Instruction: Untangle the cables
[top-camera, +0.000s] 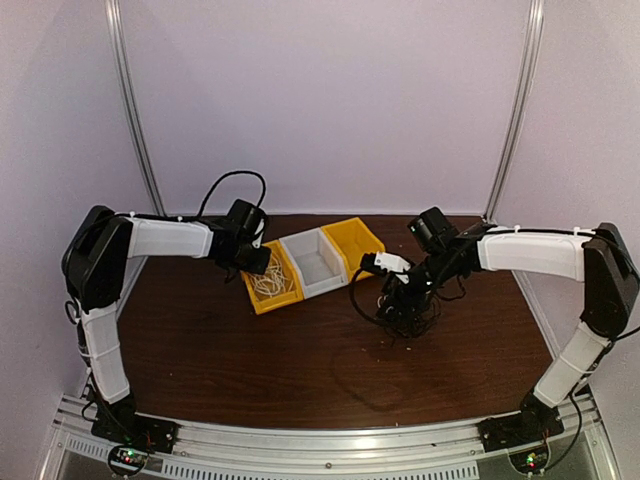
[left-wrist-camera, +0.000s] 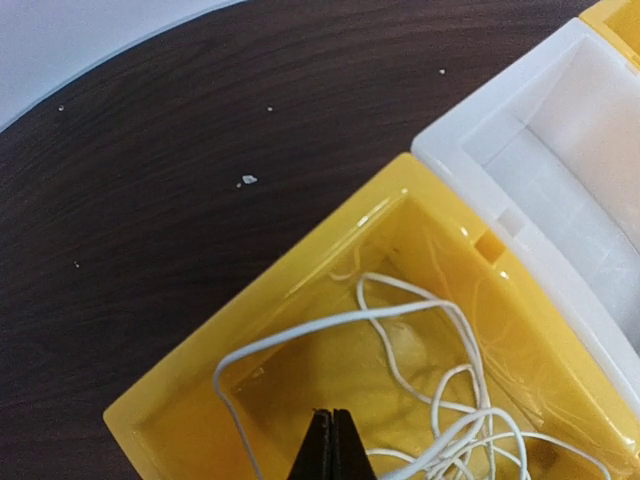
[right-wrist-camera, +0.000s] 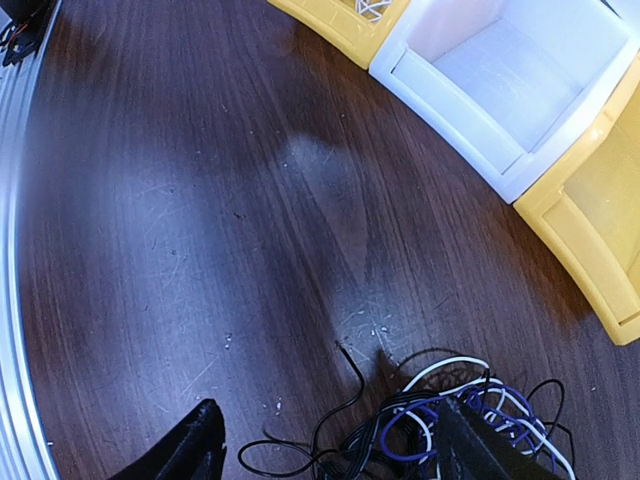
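A tangle of black, purple and white cables (right-wrist-camera: 445, 420) lies on the dark wooden table (right-wrist-camera: 200, 200); in the top view it sits at centre right (top-camera: 405, 312). My right gripper (right-wrist-camera: 335, 450) is open just above it, the tangle's left part between the fingers and one black end curling out. It also shows in the top view (top-camera: 405, 292). A loose white cable (left-wrist-camera: 400, 330) lies coiled in the left yellow bin (left-wrist-camera: 250, 330). My left gripper (left-wrist-camera: 332, 440) hangs shut over that bin with white cable between its tips; it also shows in the top view (top-camera: 256, 262).
Three bins stand in a slanted row at the back middle: the left yellow bin (top-camera: 258, 298), a white bin (top-camera: 315, 262) and a right yellow bin (top-camera: 352, 243). Thick black arm cables loop behind the left arm (top-camera: 235, 185). The table's metal front rail (top-camera: 320, 440) runs below.
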